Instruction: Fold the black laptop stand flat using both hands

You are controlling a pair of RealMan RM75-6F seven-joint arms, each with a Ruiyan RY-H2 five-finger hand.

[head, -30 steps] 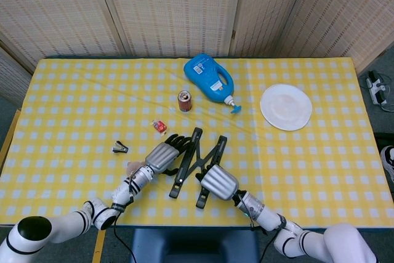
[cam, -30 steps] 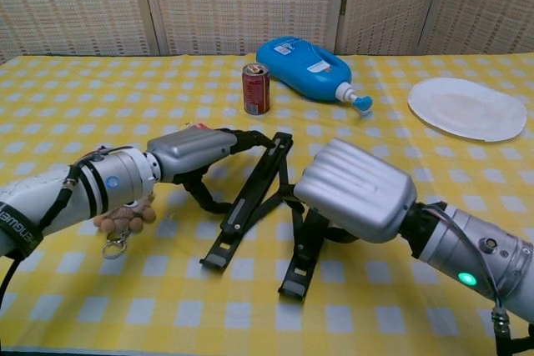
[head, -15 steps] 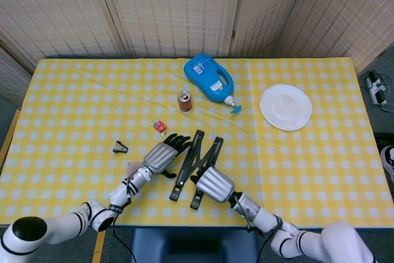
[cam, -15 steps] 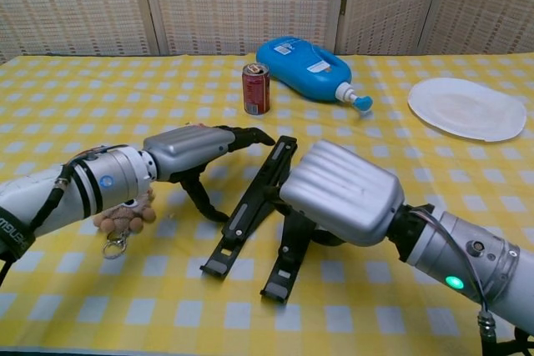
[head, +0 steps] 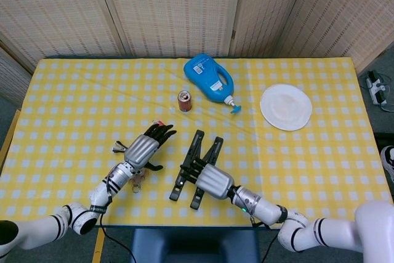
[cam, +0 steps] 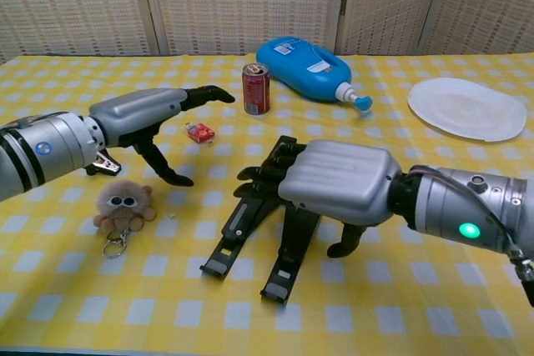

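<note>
Across the yellow checked table [head: 74, 90], largest to smallest, with the black laptop stand [head: 198, 165] as landmark. Lying near the front edge at the middle, bars drawn close together, nearly parallel, low on the cloth. Over its near part, right hand [cam: 334, 183]: back of the hand up, fingers laid on top of the bars, thumb down beside them; pressing or merely resting on the stand — cannot tell, no clear grasp seen. Off to the stand's left, left hand [cam: 142, 114]: lifted clear of the cloth, fingers apart and stretched forward, thumb hanging down, grasping nothing, apart from the stand. Beyond the stand, blue pump bottle [head: 210, 78] on its side. Beyond and to the right of the stand, white plate [head: 285, 106]. Just beyond the stand, beside the bottle, red can [cam: 256, 88], upright. Left of the stand, below the left hand, brown plush keychain [cam: 123, 204]. Further left, binder clip [head: 118, 148], partly hidden by the arm. Beyond and left of the stand, small red packet [cam: 199, 132].
</note>
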